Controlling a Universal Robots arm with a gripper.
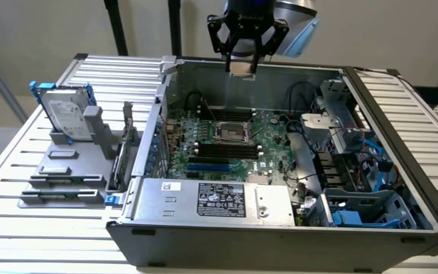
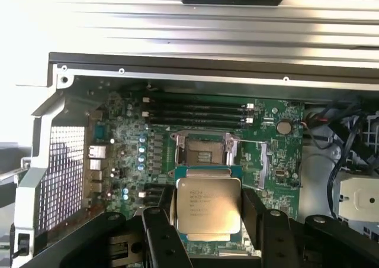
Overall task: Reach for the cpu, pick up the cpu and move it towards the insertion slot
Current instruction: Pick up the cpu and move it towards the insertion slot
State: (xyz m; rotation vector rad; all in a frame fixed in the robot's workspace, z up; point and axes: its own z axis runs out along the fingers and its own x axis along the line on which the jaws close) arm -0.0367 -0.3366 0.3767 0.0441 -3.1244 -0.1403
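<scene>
My gripper (image 1: 243, 67) hangs above the open computer case, over its far wall, shut on the cpu (image 1: 243, 67), a small flat square chip. In the wrist view the cpu (image 2: 208, 205) shows its silvery top with printed text, clamped between the two black fingers (image 2: 159, 232). The insertion slot (image 1: 230, 132) is a square socket with a shiny metal frame and dark centre on the green motherboard (image 1: 268, 137), well below the gripper. The insertion slot (image 2: 202, 154) appears in the wrist view just beyond the held chip's edge.
The grey case (image 1: 280, 240) lies open on a slatted metal table (image 1: 44, 240). Black memory slots (image 1: 223, 151) run beside the socket. A power supply (image 1: 211, 198) sits at the case front, drive cages and blue cables (image 1: 364, 171) at the exterior view's right. An upright hard drive (image 1: 67, 117) stands at the left.
</scene>
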